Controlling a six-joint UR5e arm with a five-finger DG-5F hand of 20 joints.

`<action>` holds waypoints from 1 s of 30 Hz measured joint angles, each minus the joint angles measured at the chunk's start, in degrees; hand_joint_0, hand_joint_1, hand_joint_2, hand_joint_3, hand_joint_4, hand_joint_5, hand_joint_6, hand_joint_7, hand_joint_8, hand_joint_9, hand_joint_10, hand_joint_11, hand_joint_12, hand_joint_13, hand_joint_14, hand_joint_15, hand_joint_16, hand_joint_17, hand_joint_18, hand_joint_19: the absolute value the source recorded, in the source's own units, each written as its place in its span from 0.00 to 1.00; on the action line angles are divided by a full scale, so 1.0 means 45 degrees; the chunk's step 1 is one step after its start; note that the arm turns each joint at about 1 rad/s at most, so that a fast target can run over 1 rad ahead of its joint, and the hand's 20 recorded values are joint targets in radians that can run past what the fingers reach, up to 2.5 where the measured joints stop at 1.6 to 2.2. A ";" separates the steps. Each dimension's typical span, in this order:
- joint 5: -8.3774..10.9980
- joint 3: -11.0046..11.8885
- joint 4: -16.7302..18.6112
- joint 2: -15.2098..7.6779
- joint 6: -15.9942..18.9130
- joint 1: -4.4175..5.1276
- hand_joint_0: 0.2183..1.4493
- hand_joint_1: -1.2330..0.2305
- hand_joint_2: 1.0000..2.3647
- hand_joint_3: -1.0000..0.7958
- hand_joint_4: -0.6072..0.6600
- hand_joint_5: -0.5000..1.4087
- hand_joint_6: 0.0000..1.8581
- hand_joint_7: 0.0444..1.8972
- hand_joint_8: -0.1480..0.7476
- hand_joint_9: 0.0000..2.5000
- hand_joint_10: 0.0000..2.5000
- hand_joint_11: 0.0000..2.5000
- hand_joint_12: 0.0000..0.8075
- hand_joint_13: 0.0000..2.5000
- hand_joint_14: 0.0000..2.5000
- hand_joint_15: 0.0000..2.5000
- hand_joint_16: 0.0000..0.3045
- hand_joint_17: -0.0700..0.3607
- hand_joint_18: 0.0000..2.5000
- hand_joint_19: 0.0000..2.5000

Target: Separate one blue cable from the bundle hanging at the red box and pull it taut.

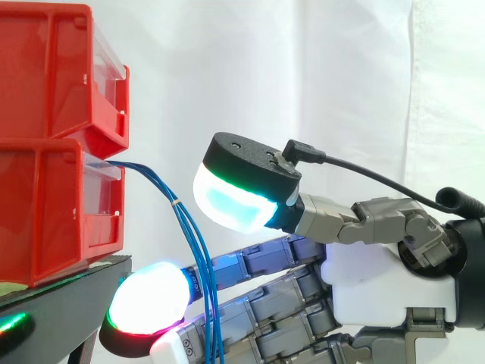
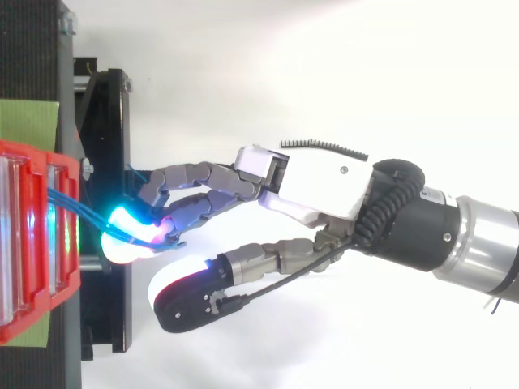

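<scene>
Blue cable bundle (image 1: 191, 227) is coming out of the front of the lower red box (image 1: 45, 220). It is arcing away from the box, then hanging just beside it, long axis nearly vertical. Hand (image 1: 386, 280) is reaching toward the box, released: fingers (image 1: 258, 262) stretched almost straight against the cables, thumb spread above them.

Black stand (image 1: 76, 292) and its load
A green sheet (image 2: 28, 121) lies on its top; the lower red bin (image 1: 45, 212) rests on that sheet, with the upper red bin (image 1: 53, 68) stacked directly above.
</scene>
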 measured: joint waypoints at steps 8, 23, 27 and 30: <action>-0.0015 0.0022 0.0024 -0.0008 -0.0032 0.0014 0.29 0.50 0.00 0.28 0.71 0.18 0.27 0.48 0.47 0.30 0.00 0.14 0.39 0.24 0.00 0.09 0.14 0.38 0.23 0.19; -0.0103 0.0022 -0.0112 0.0260 0.0169 -0.0053 0.31 0.41 0.00 0.28 0.70 0.18 0.27 0.51 0.46 0.31 0.00 0.15 0.38 0.25 0.00 0.09 0.14 0.38 0.24 0.19; -0.0100 0.0021 -0.0122 0.0321 0.0172 -0.0054 0.31 0.39 0.00 0.28 0.69 0.19 0.27 0.53 0.46 0.30 0.01 0.15 0.38 0.25 0.00 0.10 0.13 0.37 0.23 0.19; -0.0087 0.0023 -0.0119 0.0336 0.0172 -0.0054 0.31 0.38 0.00 0.28 0.68 0.19 0.27 0.54 0.46 0.30 0.01 0.15 0.38 0.25 0.00 0.10 0.13 0.37 0.23 0.19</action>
